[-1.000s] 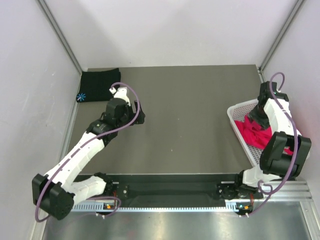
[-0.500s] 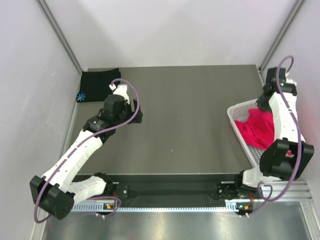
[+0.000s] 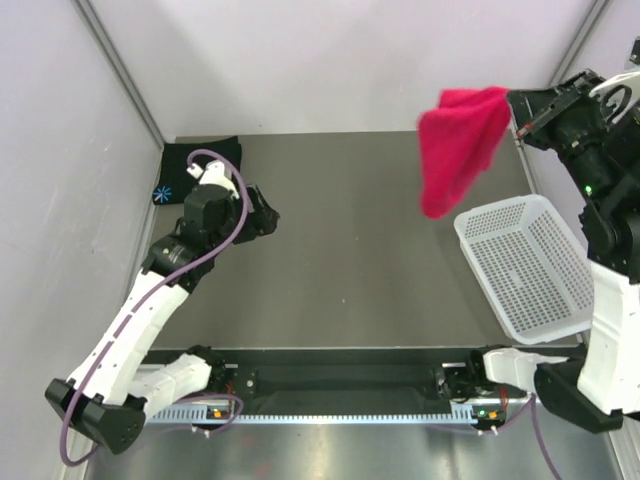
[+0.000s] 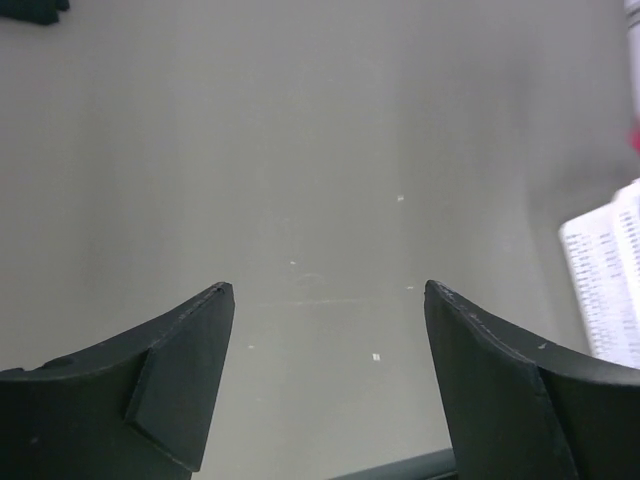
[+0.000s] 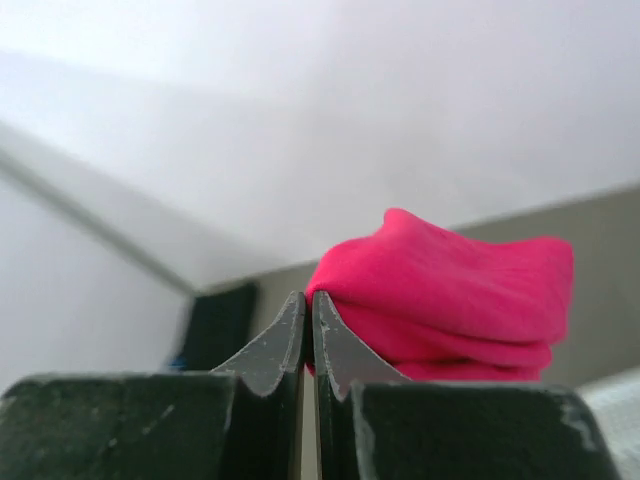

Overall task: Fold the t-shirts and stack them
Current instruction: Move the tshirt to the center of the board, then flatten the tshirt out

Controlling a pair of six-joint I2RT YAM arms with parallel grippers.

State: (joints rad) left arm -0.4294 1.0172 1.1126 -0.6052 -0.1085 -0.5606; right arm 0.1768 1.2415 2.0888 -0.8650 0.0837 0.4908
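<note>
The left arm (image 3: 150,300) stretches from lower left to upper left, left gripper (image 3: 262,213) jaws spread wide. The right arm (image 3: 612,300) rears at upper right, right gripper (image 3: 518,118) jaws clamped on the red-pink t-shirt (image 3: 455,145).

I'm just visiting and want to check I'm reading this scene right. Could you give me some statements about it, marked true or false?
1. The right end effector is shut on the red-pink t-shirt, which hangs in the air. True.
2. The white basket holds a shirt. False: it is empty.
3. The left end effector grips the black t-shirt. False: it is open and empty; that shirt lies folded on the table.
4. The black t-shirt bears a light-blue starburst mark. True.
</note>
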